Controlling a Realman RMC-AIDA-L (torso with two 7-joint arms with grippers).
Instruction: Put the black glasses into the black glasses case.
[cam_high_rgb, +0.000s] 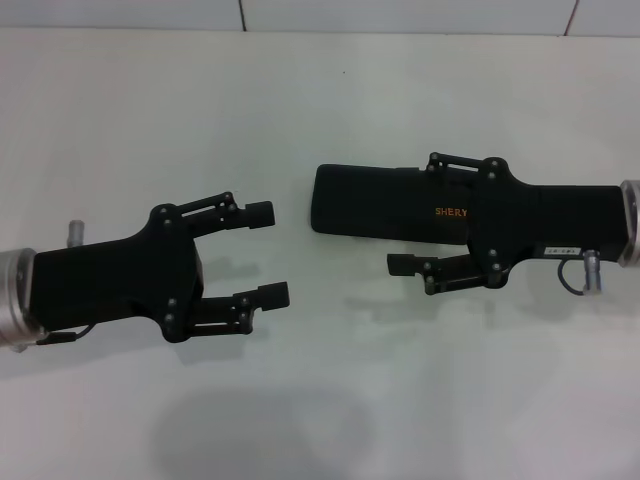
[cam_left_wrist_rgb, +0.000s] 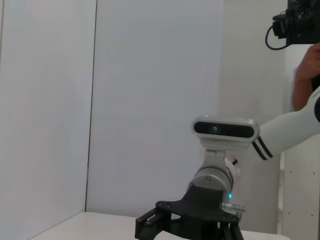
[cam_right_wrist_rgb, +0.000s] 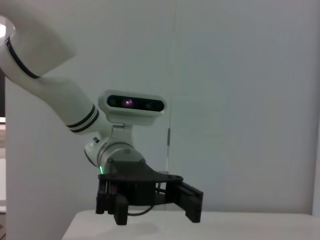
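Observation:
The black glasses case (cam_high_rgb: 360, 200) lies shut on the white table, right of centre, with orange lettering on its top. The black glasses are out of view. My right gripper (cam_high_rgb: 402, 216) is open over the case's right half. One finger (cam_high_rgb: 402, 264) shows just in front of the case; the other blends into the black case. My left gripper (cam_high_rgb: 266, 253) is open and empty, left of the case and apart from it. The left wrist view shows the right gripper (cam_left_wrist_rgb: 186, 224) far off. The right wrist view shows the left gripper (cam_right_wrist_rgb: 150, 200) far off, open.
The white table (cam_high_rgb: 320, 400) ends at a pale wall at the back (cam_high_rgb: 400, 15). A person's arm (cam_left_wrist_rgb: 306, 75) shows at the edge of the left wrist view, behind the right arm.

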